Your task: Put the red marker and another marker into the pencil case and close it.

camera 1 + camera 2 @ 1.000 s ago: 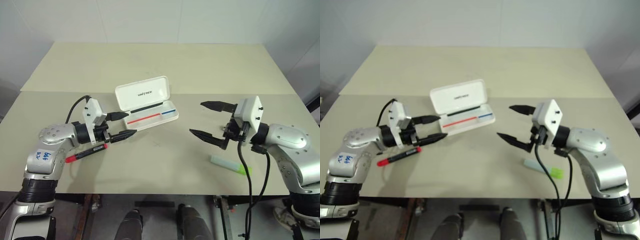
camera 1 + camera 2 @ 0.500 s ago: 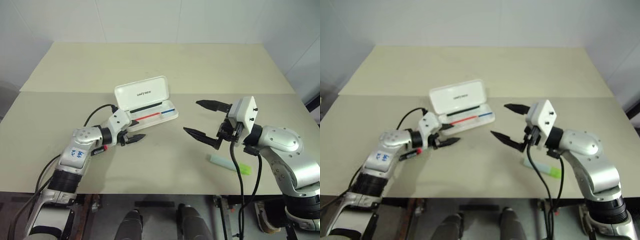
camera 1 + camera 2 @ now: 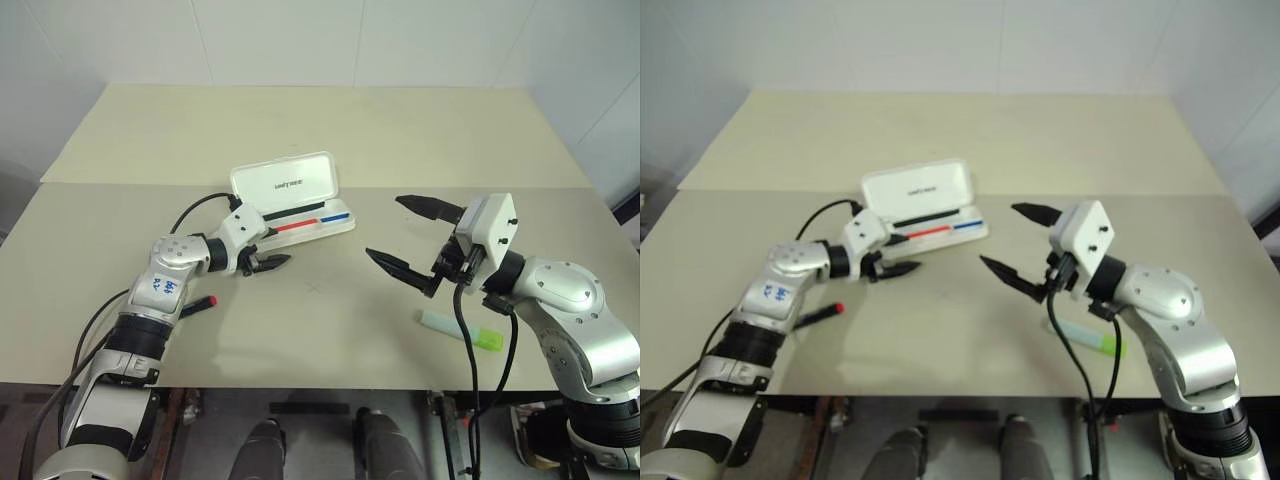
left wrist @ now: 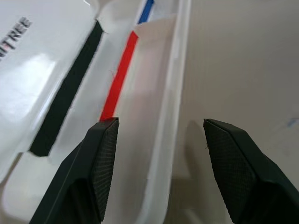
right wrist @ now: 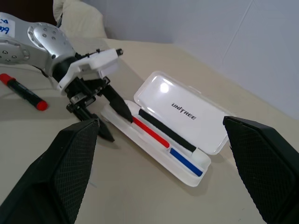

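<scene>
The pencil case [image 3: 291, 203] lies open on the beige table [image 3: 330, 130], and everything else can be placed from it. Its lid stands tilted back on the far side, showing a small dark logo, with a black strip along the lid's lower edge; the shallow tray in front of the lid carries a red line and a blue line end to end, and no marker lies in it. The left gripper [image 3: 272, 262] sits at the near left corner of the case with its two black fingers spread and nothing between them; in the left wrist view one finger [image 4: 103, 154] is over the tray by the red line and the other is over the bare table outside the tray's wall, so the fingers straddle that wall, though whether either touches it cannot be told. The red marker [image 3: 199, 303] lies on the table to the near left of the case, well apart from it, mostly hidden behind the left arm with its red end showing. The right gripper [image 3: 408, 238] hangs above the table to the right of the case, apart from it, fingers spread wide and empty. Another marker [image 3: 461, 329], pale green with a yellow-green cap, lies on the table to the near right of the case, on the near side of the right gripper.
</scene>
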You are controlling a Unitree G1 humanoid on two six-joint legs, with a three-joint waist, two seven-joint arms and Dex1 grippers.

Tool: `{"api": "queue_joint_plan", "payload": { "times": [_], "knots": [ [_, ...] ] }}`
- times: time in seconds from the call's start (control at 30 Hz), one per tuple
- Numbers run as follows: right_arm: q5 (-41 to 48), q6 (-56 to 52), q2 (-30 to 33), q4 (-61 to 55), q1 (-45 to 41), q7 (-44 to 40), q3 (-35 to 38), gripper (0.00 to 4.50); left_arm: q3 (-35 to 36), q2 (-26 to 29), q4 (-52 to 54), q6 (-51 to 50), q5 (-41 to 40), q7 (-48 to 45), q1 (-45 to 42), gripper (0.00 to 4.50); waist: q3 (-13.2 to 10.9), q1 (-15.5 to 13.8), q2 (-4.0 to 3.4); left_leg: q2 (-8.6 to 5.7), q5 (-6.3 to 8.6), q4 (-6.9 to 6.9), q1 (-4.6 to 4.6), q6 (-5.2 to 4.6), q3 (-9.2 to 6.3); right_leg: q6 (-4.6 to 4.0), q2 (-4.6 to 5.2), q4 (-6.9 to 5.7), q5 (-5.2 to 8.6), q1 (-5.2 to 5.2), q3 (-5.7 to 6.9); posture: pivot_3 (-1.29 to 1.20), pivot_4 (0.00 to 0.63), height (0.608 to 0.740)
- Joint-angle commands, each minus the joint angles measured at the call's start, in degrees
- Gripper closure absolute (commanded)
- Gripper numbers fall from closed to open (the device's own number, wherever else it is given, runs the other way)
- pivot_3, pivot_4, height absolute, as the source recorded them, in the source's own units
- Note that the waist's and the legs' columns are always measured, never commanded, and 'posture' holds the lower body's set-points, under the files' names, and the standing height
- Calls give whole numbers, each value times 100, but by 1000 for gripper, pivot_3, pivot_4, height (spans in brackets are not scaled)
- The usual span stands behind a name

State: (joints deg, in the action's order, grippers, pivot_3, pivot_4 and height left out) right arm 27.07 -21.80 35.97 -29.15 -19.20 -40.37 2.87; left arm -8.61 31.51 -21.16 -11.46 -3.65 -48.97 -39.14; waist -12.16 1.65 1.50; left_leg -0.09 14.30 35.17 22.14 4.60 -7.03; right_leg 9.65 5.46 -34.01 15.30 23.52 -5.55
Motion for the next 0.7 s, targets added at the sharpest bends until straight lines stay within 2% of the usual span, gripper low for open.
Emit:
{"api": "queue_joint_plan", "payload": {
  "times": [0.03,0.23,0.3,0.47,0.7],
  "knots": [
    [50,35,-18,-249,-94,124,207,0,-67,61,-29,-8,149,-107,-194,2057,0,-5,0,0,0,0,0,0,0,0,0,0,0,0,0,0,150,740],
    [95,-32,29,-304,-142,158,222,0,-152,9,-211,54,207,-371,-358,4067,0,-8,0,0,0,0,1,0,-1,0,0,1,0,0,0,0,150,740],
    [99,-52,52,-308,-140,139,224,0,-167,-25,-171,30,162,-501,-366,4478,0,-5,0,0,0,0,1,0,-1,0,0,0,0,0,0,0,150,740],
    [116,-75,90,-307,-137,99,248,0,-226,-48,166,38,140,-680,-282,4478,0,-8,0,0,0,0,1,0,-1,0,0,0,0,0,0,0,150,740],
    [209,-133,363,-291,117,-98,437,0,-279,220,1556,-94,-204,-1417,96,4478,0,-13,0,0,1,-1,6,-1,-1,1,0,4,1,1,0,0,150,740]
  ]
}}
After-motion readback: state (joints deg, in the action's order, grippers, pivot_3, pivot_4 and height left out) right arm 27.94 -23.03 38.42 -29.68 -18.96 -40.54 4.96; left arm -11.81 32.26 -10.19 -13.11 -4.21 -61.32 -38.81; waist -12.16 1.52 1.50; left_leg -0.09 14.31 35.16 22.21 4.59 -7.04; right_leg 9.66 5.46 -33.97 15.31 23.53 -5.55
